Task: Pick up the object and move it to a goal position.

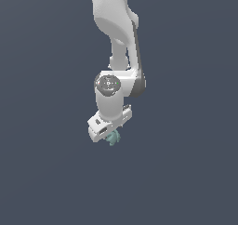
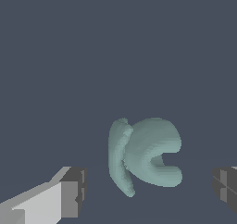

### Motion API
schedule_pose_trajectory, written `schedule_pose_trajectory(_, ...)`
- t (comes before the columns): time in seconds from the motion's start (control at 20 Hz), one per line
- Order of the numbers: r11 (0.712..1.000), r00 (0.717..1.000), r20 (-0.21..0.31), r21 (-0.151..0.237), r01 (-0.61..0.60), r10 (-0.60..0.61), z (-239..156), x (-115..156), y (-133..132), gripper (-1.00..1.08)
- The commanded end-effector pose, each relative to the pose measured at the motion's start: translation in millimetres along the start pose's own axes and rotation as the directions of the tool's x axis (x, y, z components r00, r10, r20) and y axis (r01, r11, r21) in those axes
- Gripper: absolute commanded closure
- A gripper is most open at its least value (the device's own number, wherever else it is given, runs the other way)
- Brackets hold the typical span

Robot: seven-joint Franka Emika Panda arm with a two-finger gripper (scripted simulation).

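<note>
Currently hand [image 2: 147, 193] open, fingers [image 2: 69, 195] wide apart, pale teal lobed object [image 2: 143, 156] between them untouched, just beneath hand in exterior view.

Distant exterior view; close wrist view

This is no room anyone lives or works in but a bare simulated space. Flat slate-blue grey fills everything around the white arm [image 1: 114, 56], with no wall, floor edge, furniture or shadow beside it. The arm's shells are smooth and evenly shaded, like a render. Below its wrist, the lumpy teal object [image 2: 143, 156] shows blocky, faceted edges, computer-drawn too.
</note>
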State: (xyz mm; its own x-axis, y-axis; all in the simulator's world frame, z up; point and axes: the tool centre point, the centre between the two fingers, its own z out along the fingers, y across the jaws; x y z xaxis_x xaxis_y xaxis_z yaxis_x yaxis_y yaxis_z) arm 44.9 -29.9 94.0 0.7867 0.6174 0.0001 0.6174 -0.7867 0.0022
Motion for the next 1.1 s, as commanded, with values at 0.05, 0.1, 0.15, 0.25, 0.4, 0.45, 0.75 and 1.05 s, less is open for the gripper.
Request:
schedule_pose_trajectory(0.05,1.0,1.0,0.0,0.002,0.023,-0.023,3.5,-0.4,2.2,-0.92)
schedule_pose_trajectory(0.1,1.0,1.0,0.0,0.002,0.026,-0.026,4.0,-0.5,2.6,-0.92)
schedule_pose_trajectory(0.15,1.0,1.0,0.0,0.002,0.028,-0.028,4.3,-0.5,2.7,-0.92)
schedule_pose_trajectory(0.25,1.0,1.0,0.0,0.002,0.024,-0.024,4.1,-0.7,2.5,-0.92)
schedule_pose_trajectory(0.4,1.0,1.0,0.0,0.002,0.024,-0.024,7.8,-0.9,2.6,-0.92)
schedule_pose_trajectory(0.45,1.0,1.0,0.0,0.002,0.025,-0.025,10.7,-0.9,2.5,-0.92)
schedule_pose_trajectory(0.75,1.0,1.0,0.0,0.002,0.028,-0.028,41.6,-1.5,1.7,-0.92)
schedule_pose_trajectory(1.05,1.0,1.0,0.0,0.002,0.029,-0.029,54.6,-0.7,2.4,-0.92)
